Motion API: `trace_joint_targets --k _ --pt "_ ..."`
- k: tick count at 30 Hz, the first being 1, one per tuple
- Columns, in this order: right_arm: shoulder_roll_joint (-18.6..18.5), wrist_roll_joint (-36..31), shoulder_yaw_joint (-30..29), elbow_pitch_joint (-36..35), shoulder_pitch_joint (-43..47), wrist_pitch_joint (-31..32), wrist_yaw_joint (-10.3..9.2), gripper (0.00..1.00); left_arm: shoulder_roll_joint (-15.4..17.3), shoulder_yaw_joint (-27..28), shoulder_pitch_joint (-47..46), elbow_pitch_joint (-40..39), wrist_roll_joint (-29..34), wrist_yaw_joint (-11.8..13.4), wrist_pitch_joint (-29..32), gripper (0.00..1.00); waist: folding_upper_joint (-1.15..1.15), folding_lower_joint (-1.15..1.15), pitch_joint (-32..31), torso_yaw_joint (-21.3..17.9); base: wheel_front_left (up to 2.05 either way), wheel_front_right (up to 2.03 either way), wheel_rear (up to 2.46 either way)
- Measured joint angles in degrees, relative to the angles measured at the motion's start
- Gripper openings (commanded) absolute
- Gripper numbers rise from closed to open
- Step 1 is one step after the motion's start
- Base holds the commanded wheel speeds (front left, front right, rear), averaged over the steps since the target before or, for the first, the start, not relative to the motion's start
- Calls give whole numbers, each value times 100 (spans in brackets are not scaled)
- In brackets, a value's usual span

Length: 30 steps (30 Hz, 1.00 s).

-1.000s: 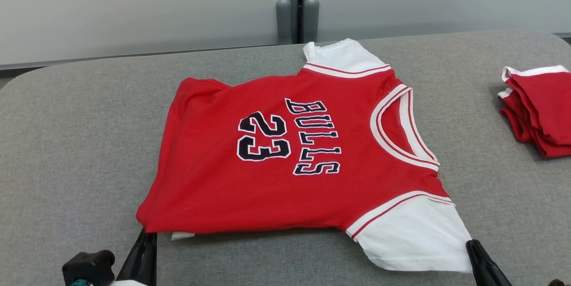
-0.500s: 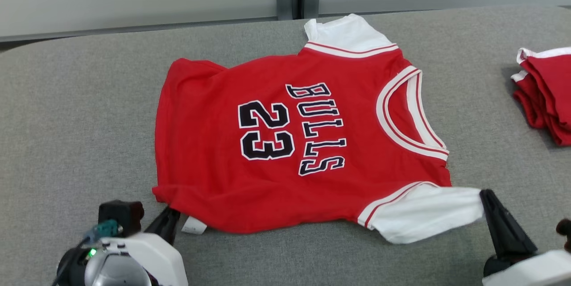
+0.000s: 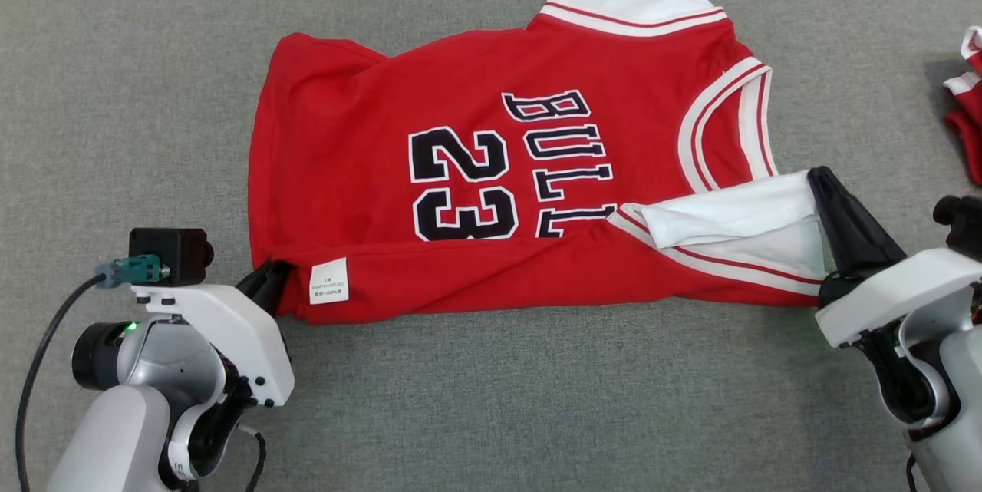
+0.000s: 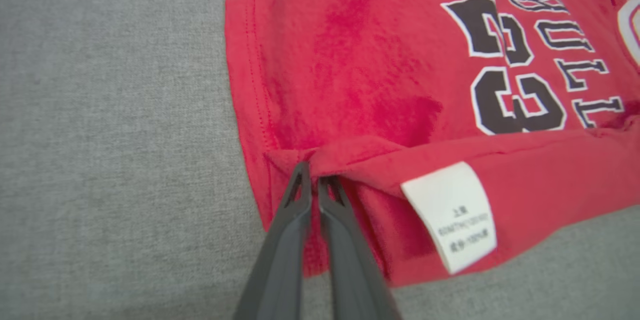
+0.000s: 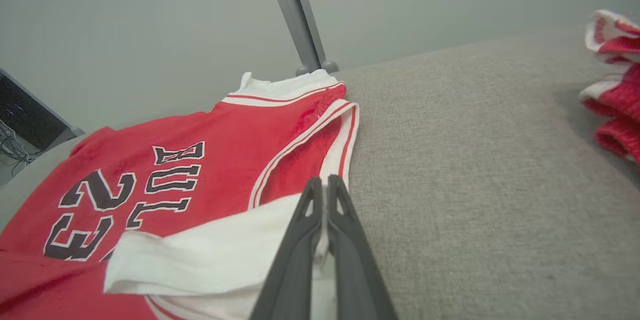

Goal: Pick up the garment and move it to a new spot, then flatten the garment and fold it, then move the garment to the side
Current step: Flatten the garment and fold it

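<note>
The red jersey (image 3: 383, 162) — white-sleeved, numbered 23 — lies spread flat, its near edge folded over, care tag showing.

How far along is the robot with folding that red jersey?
Done: the jersey lies spread flat on the table. In hand: the left gripper pinches the hem corner, the right gripper the white sleeve, with the near edge turned onto the front. Left: completing the fold, then moving it aside.

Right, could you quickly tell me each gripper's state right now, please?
Left gripper: shut on the jersey, at a bottom corner.
Right gripper: shut on the jersey, at its white sleeve.
</note>
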Motion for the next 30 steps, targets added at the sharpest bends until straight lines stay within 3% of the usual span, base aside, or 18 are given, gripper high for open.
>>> trace_joint_targets --k 10,11,12,13,14,15,16,20,24,30 --pt "-289 430 857 799 -1006 -624 0 0 -36 176 -332 116 -196 -38 -87 0 0 0 308 90 0 0 0" --pt "-299 481 915 864 -1072 -723 0 13 -42 190 -343 138 -196 -24 -130 0 0 0 319 95 0 0 0" --pt "-305 526 957 928 -1122 -833 0 37 -55 203 -358 166 -199 -11 -158 0 0 0 326 103 0 0 0" --pt "-316 561 1015 993 -1169 -918 0 37 -69 214 -358 199 -216 -12 -199 0 0 0 326 111 0 0 0" --pt "-323 620 1079 1016 -1196 -1037 0 55 -108 238 -356 214 -232 -3 -292 0 0 0 325 119 0 0 0" --pt "-311 719 1115 1014 -1212 -1143 0 100 -147 268 -353 215 -237 12 -385 24 0 0 327 121 0 0 0" --pt "-308 780 1163 1009 -1225 -1235 0 100 -190 304 -342 216 -257 21 -498 100 0 0 326 120 0 0 0" --pt "-394 672 1215 880 -1216 -1490 0 100 -453 437 -174 166 -256 155 -1182 100 0 0 302 110 0 0 0" --pt "-385 374 840 582 -1068 -1537 0 100 -694 554 -59 87 -162 275 -1874 100 0 0 257 104 0 0 0" --pt "-7 -866 -492 -506 -177 -1550 0 100 -1078 450 119 88 198 413 -3086 100 0 0 81 119 0 0 0"
